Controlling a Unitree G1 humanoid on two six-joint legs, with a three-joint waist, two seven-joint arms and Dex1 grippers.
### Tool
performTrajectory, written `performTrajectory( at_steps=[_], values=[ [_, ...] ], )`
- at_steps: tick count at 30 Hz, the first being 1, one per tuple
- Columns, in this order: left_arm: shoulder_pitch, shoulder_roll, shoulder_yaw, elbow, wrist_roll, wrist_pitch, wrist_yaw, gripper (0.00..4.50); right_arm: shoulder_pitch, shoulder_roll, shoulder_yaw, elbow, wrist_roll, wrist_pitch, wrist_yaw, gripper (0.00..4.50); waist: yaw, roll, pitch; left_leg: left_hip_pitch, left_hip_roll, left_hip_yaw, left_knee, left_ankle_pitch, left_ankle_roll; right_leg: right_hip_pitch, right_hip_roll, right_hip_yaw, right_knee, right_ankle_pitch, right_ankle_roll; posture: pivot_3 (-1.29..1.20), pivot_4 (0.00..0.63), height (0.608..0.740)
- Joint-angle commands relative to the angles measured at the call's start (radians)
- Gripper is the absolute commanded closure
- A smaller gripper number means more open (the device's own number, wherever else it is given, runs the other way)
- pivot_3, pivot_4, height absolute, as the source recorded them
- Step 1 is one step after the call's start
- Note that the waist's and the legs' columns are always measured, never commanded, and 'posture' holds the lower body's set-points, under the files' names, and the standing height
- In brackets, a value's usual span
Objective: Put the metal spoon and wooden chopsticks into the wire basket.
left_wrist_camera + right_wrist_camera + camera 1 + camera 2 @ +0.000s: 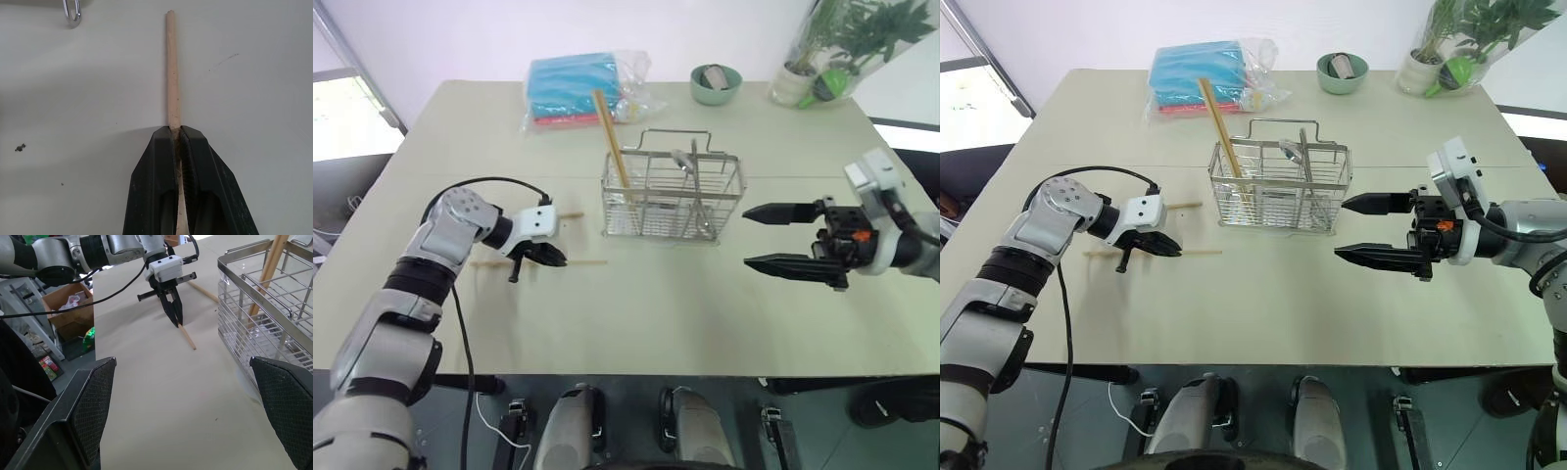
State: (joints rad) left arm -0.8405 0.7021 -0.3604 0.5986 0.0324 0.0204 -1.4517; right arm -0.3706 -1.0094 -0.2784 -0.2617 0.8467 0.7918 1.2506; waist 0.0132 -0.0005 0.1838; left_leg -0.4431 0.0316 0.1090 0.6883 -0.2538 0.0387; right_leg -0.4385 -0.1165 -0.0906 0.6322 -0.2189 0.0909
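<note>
I've got the left gripper (178,134) clamped on a thin pale wooden chopstick (171,68) lying flat on the cream tabletop (636,313), its two black fingers pinched tight around the stick. The chopstick's long axis runs straight out along the fingers, its free tip pointing away from the gripper toward the rectangular silver wire basket (672,199), with the other end poking out behind the wrist. Another pale stick (570,215) lies on the table just beyond that gripper. Two more tan chopsticks (611,139) already stand in the basket's near-left compartment, leaning up and away from the gripper, and the slim silver metal spoon (687,166) stands upright further along inside. My right gripper (759,237) hangs over the table on the basket's far side, jaws spread wide, holding nothing.
</note>
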Motion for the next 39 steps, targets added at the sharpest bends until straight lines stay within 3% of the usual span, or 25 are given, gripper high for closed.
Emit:
performTrajectory(
  at_steps=[1, 7, 13, 18, 22, 29, 39],
  values=[
    [-0.005, 0.008, 0.033, -0.008, 0.014, 0.047, 0.039, 4.48, -0.022, -0.023, -0.015, -0.01, 0.005, -0.015, 0.013, 0.0, 0.0, 0.0, 0.0, 0.0, 0.0, 0.0, 0.0, 0.0, 0.0, 0.0, 0.0, 0.0, 0.0, 0.0, 0.0, 0.0, 0.15, 0.715],
    [0.02, 0.085, 0.191, -0.102, -0.085, 0.138, 0.093, 4.48, -0.01, -0.025, -0.013, -0.016, -0.005, -0.022, 0.016, 0.0, -0.004, -0.001, 0.001, -0.002, 0.0, 0.0, 0.0, 0.0, 0.0, -0.002, 0.0, 0.0, 0.0, 0.0, 0.0, 0.0, 0.15, 0.715],
    [-0.081, 0.065, 0.493, -0.19, -0.29, 0.391, 0.33, 4.48, -0.017, -0.033, -0.016, -0.011, -0.009, -0.023, 0.023, 0.0, 0.002, -0.002, 0.001, -0.002, 0.0, -0.001, 0.002, 0.0, 0.0, -0.001, 0.0, -0.001, 0.001, 0.0, 0.001, 0.0, 0.15, 0.715],
    [-0.3, -0.095, 0.757, -0.263, -0.524, 0.598, 0.683, 4.48, -0.056, -0.04, -0.008, 0.028, -0.014, -0.019, 0.024, 0.0, 0.001, -0.004, 0.002, -0.004, 0.0, -0.004, 0.009, -0.003, 0.004, 0.004, 0.0, -0.003, 0.0, 0.001, 0.003, 0.0, 0.15, 0.715],
    [-0.468, -0.315, 0.878, -0.234, -0.656, 0.563, 0.948, 4.48, -0.09, -0.032, -0.004, 0.047, -0.004, -0.002, 0.006, 0.0, 0.003, -0.004, 0.002, -0.001, -0.001, -0.005, 0.01, -0.003, 0.006, 0.008, -0.001, -0.003, -0.001, 0.003, 0.006, 0.0, 0.15, 0.715],
    [-0.435, -0.522, 0.8, -0.208, -0.668, 0.475, 0.991, 4.48, -0.082, -0.022, -0.016, 0.027, 0.01, 0.011, -0.022, 0.0, -0.002, -0.004, 0.002, 0.001, -0.001, -0.003, 0.01, -0.001, 0.001, 0.009, -0.001, -0.003, -0.001, 0.003, 0.007, 0.0, 0.15, 0.715],
    [-0.304, -0.625, 0.62, -0.107, -0.543, 0.3, 0.921, 4.48, -0.035, -0.018, -0.086, -0.011, 0.062, 0.037, -0.09, 0.0, 0.005, -0.005, 0.002, 0.0, -0.001, -0.003, 0.01, -0.003, 0.005, 0.008, -0.001, -0.003, -0.002, 0.003, 0.007, 0.0, 0.15, 0.715]
  ],
)
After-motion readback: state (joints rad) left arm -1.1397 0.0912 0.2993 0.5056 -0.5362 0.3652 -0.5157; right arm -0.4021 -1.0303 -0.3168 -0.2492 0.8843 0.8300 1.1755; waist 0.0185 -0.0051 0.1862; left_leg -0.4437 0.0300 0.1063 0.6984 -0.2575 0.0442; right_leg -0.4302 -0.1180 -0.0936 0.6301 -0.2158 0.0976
